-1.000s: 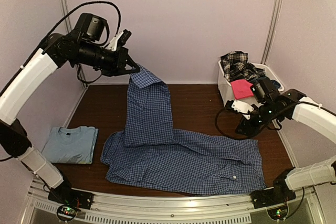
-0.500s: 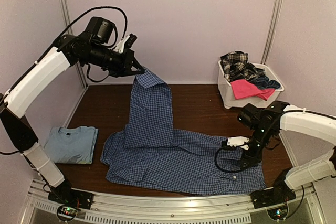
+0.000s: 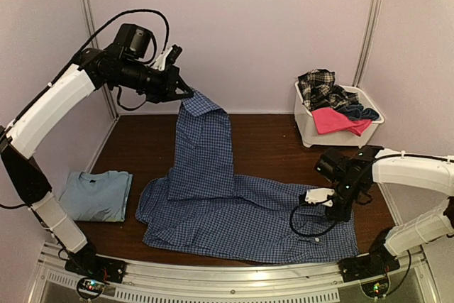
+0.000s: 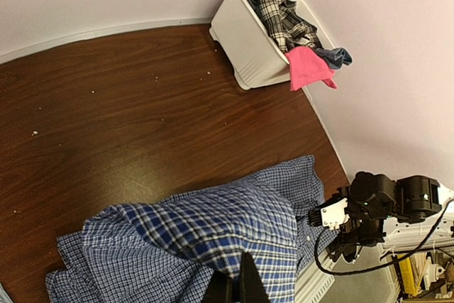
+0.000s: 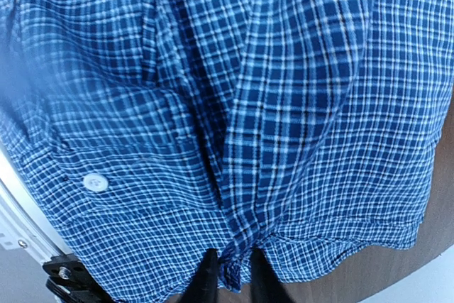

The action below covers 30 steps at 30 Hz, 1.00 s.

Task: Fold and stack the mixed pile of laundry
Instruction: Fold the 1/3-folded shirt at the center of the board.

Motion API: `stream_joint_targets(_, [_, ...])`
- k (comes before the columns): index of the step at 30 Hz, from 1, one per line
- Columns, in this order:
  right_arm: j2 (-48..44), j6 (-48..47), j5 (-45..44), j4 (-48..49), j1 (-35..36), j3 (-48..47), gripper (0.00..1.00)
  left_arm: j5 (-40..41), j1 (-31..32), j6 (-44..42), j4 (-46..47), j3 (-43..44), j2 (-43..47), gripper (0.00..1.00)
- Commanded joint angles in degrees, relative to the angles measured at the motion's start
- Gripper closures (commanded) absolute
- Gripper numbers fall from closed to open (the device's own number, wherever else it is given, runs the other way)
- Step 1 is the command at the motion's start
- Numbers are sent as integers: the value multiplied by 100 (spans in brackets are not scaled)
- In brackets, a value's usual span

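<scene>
A blue small-check button shirt (image 3: 234,211) lies spread across the near half of the table, with one end pulled up toward the back. My left gripper (image 3: 186,94) is raised there, shut on the shirt's collar end; in the left wrist view the fabric (image 4: 213,232) hangs from my fingertips (image 4: 237,282). My right gripper (image 3: 333,214) is low over the shirt's right end. In the right wrist view its fingers (image 5: 207,278) are around a raised fold of the check cloth (image 5: 248,104) near the hem, with the gripper (image 5: 233,267) still closing on it. A folded light blue T-shirt (image 3: 96,195) lies at the left.
A white basket (image 3: 312,129) stands at the back right, holding a black-white plaid piece (image 3: 318,83), a hot pink piece (image 3: 330,120) and dark navy cloth. Dark wood table shows behind the shirt (image 3: 269,140). Booth walls close in on both sides and at the back.
My right arm came from beside the basket down onto the shirt's right end, and its jaws began closing on a fold. The left arm sank slightly and then held still with the collar.
</scene>
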State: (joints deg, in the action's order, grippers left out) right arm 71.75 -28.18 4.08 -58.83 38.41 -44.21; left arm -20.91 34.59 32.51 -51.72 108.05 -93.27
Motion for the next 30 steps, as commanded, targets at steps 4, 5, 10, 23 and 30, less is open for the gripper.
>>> stream_joint_targets(4, [254, -11, -1245, 167, 20, -258, 100, -262, -286, 78, 563, -96, 156, 100])
stream_joint_targets(5, [303, -26, -1598, 184, -44, -377, 100, -274, -339, 94, 585, -50, 141, 100])
stream_joint_targets(10, [522, -393, -2705, 937, -796, -1007, 100, -227, -479, 5, 451, 825, -289, 100])
stream_joint_targets(23, [1267, -1803, -3685, 3320, -1714, -1915, 100, -40, -493, -360, 403, 2404, -1081, 100])
stream_joint_targets(30, [1219, -1871, -3037, 3267, -1567, -1555, 100, -397, -385, -580, 457, 1782, -748, 100])
